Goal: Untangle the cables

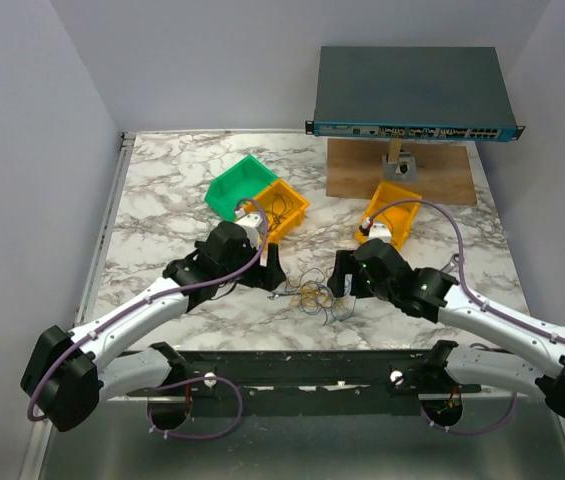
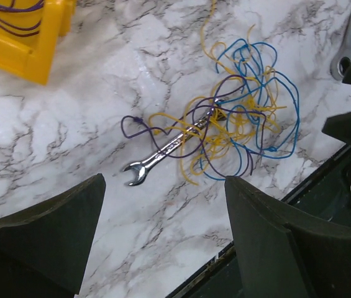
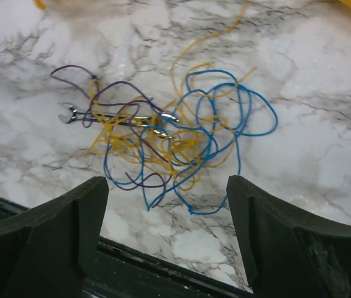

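Observation:
The cables (image 1: 312,297) lie in one loose tangle of thin blue, yellow-orange and dark purple wires on the marble table, near its front edge and between the two arms. In the left wrist view the cables (image 2: 243,118) wrap round a silver wrench (image 2: 169,146). The right wrist view shows the cables (image 3: 175,133) with the wrench (image 3: 119,118) threaded through them. My left gripper (image 1: 272,270) (image 2: 163,186) is open just left of the tangle, holding nothing. Just right of it, my right gripper (image 1: 340,278) (image 3: 167,186) is open and holds nothing too.
A green bin (image 1: 237,185) and a yellow bin (image 1: 284,208) holding wires stand behind the left gripper. Another yellow bin (image 1: 394,210) sits behind the right one. A network switch (image 1: 412,92) rests above a wooden board (image 1: 402,172). A second wrench (image 2: 347,43) lies nearby.

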